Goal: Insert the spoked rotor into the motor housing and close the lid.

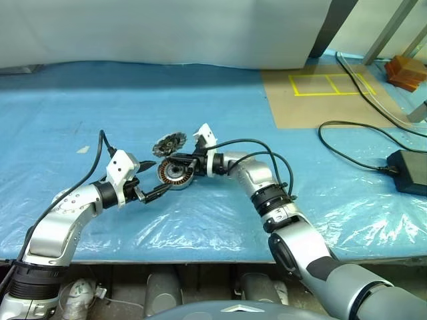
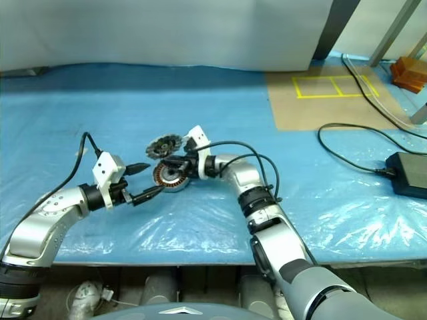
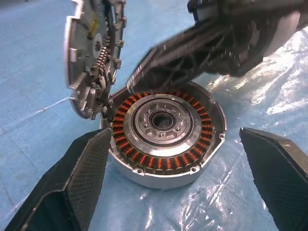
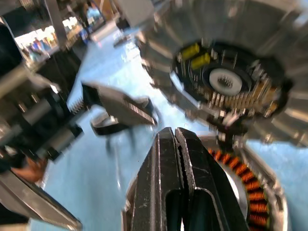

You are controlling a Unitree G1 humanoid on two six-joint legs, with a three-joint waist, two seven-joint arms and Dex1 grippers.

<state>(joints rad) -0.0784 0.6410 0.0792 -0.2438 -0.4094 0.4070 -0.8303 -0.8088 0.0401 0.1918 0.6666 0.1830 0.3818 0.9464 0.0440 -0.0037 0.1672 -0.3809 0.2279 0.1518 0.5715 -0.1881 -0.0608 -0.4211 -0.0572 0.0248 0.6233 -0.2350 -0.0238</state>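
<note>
Right hand (image 1: 179,162), two black fingers pressed together on nothing, reaching across the rim of the motor housing (image 3: 166,130), a short round silver-grey metal can with a ring of copper-coloured windings about a central hub. Left hand (image 1: 152,179), fingers spread wide and empty, just beside the housing on its near-left side, not touching it. The housing lies on the table (image 1: 200,100), which is covered with blue plastic sheeting. The lid (image 1: 168,143), a thin round grey ribbed metal disc, stands raised at the housing's far rim, its inner face carrying small electronic parts. The cavity appears open, windings and hub exposed; no spoked rotor can be made out in it or on the sheeting nearby. By this reading the insertion step is not yet done. The next move calls for locating and seating the rotor squarely over the hub, before the lid is swung down.
</note>
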